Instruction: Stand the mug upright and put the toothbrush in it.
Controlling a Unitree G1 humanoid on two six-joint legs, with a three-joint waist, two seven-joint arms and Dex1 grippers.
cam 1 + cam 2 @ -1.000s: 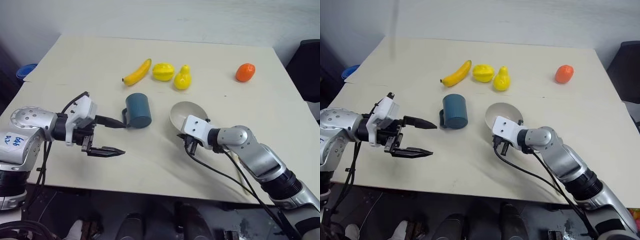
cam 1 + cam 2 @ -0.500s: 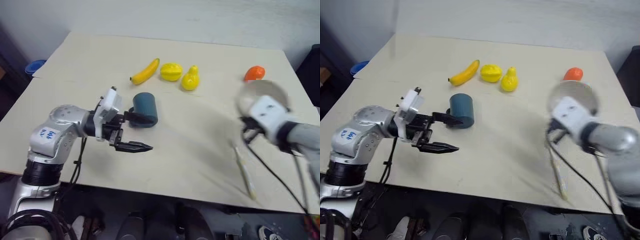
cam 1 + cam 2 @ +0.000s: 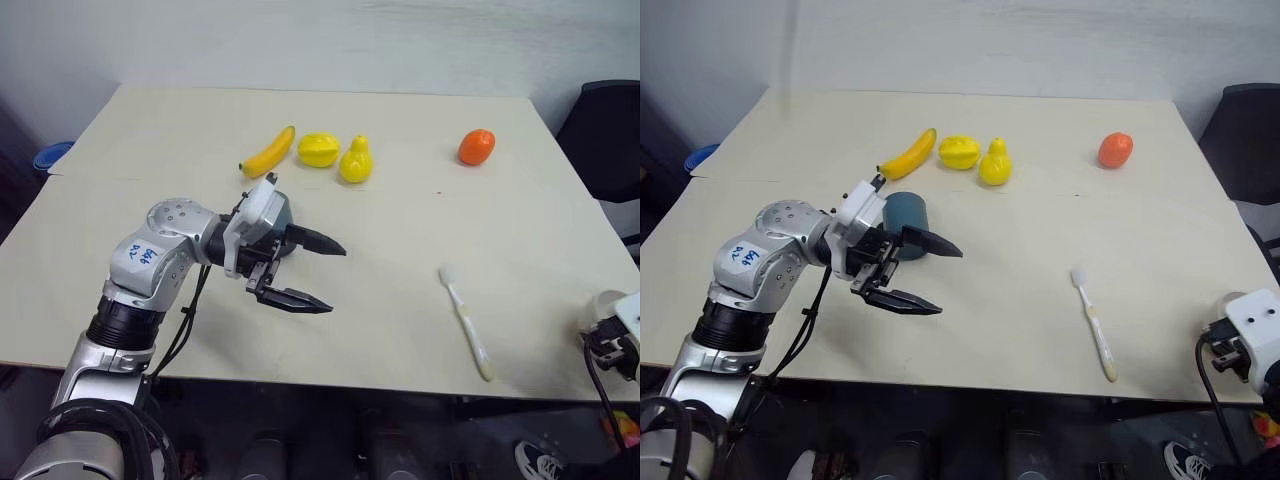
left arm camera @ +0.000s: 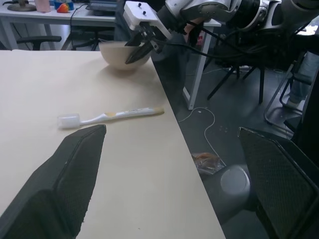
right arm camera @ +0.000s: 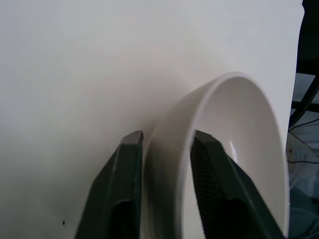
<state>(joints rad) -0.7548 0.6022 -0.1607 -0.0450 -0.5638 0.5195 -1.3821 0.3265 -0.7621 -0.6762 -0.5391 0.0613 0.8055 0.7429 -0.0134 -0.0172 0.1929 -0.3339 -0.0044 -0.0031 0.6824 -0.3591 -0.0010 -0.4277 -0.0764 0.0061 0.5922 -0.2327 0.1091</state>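
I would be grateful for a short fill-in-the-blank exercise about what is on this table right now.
1. The left tool, its fingers ___, hovers beside the mug.
2. The ___ lies flat on the table, to the right of the left tool.
3. The banana is ___, unlike the orange fruit further right.
Missing words: open; toothbrush; yellow.

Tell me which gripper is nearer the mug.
Left. The left gripper hangs open right beside the mug, just past it toward the toothbrush. The right gripper is far off at the table's right edge, astride the bowl's rim.
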